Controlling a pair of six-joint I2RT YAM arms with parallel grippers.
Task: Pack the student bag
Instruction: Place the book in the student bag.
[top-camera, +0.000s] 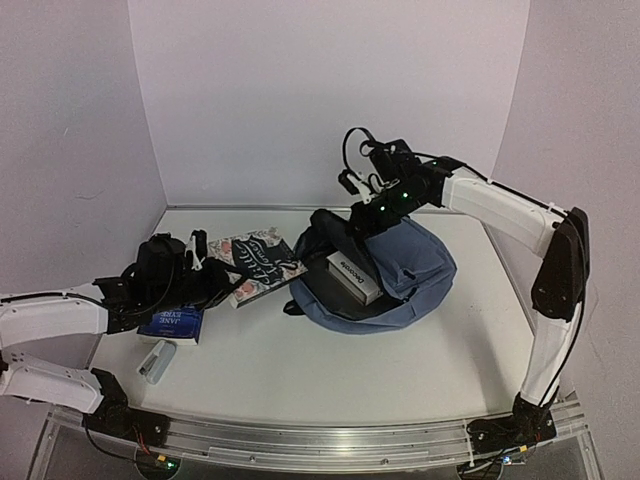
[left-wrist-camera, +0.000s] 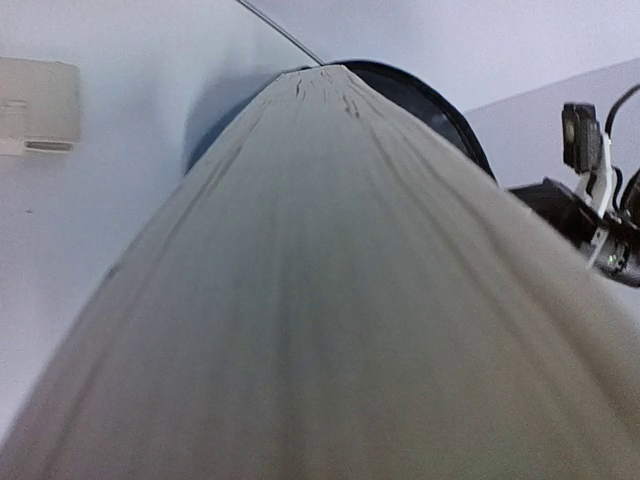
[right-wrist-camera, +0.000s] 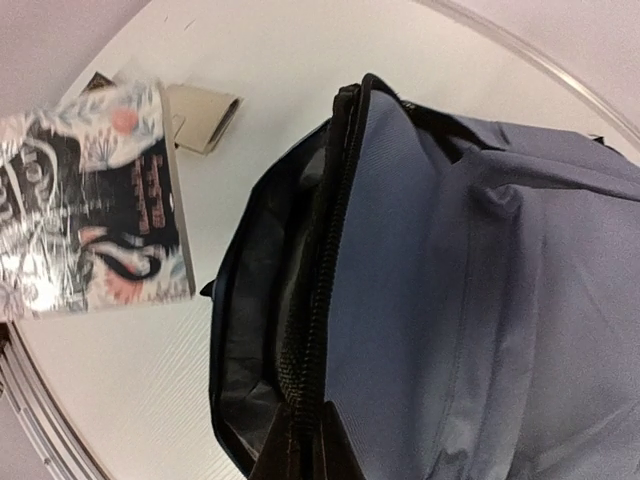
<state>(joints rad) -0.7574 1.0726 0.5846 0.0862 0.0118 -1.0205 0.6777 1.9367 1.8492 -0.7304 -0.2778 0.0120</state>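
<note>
A white table (top-camera: 300, 390) stands between pale lilac walls. The student bag (top-camera: 420, 265) lies just toward 2 o'clock from the table's middle. Its mouth gapes toward 9 o'clock, and a white box (top-camera: 352, 277) rests in it. The right gripper (top-camera: 358, 218) is pinched together on the bag's black zipper edge at its 11 o'clock rim. The left gripper (top-camera: 215, 280), at 9 o'clock, is clamped on a tilted floral book (top-camera: 258, 262). A blue book (top-camera: 172, 323) lies beneath that arm, and a small white object (top-camera: 157, 360) lies at 7 o'clock.

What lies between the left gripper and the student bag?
The floral book, held by the left gripper, fills the stretch toward the student bag. This is clearest in the top view.
</note>
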